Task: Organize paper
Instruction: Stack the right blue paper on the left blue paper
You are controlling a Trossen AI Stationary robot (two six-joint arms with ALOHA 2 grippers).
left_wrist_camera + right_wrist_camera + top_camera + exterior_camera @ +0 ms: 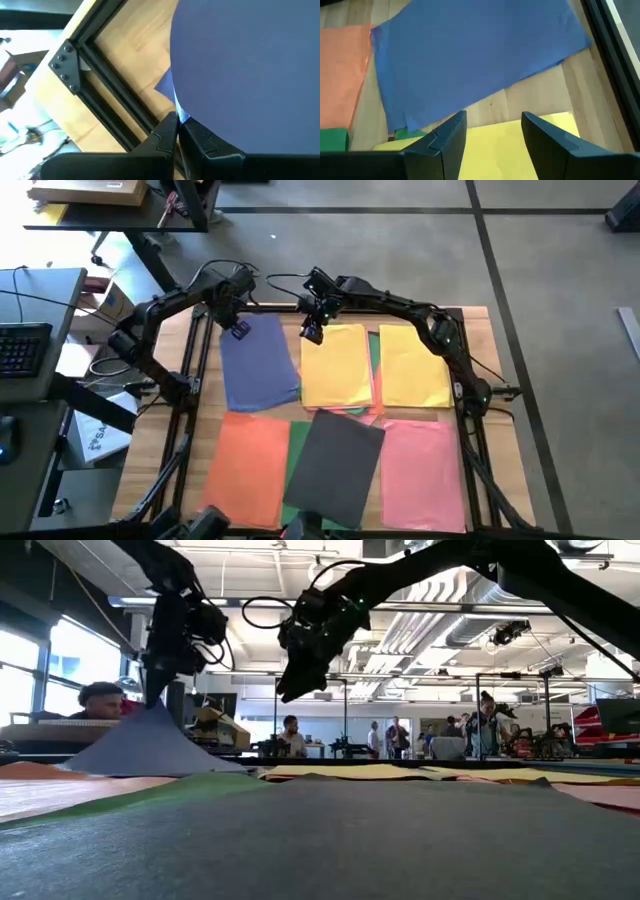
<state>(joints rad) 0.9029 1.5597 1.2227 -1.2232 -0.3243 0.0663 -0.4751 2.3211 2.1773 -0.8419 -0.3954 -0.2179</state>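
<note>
A blue sheet [258, 365] lies at the table's far left, its far part raised into a peak [150, 730]; my left gripper [238, 330] is shut on it. My right gripper [312, 332] hangs open above the far left corner of a yellow sheet [336, 365], touching nothing. A second yellow sheet [412, 368] lies to its right. Nearer lie orange [248, 465], dark grey [335, 463] and pink [420, 465] sheets, with green [298, 442] showing under the grey one. My left gripper pinches the blue sheet at its far edge [179, 111] between its two fingers, coming from above. That edge is lifted off the table and the paper slopes down from the fingers like a tent, its near part resting on the table.
A black metal frame [190, 380] runs along the table's edges and far side. A desk with a keyboard [22, 345] stands left of the table. People stand in the room beyond the far edge.
</note>
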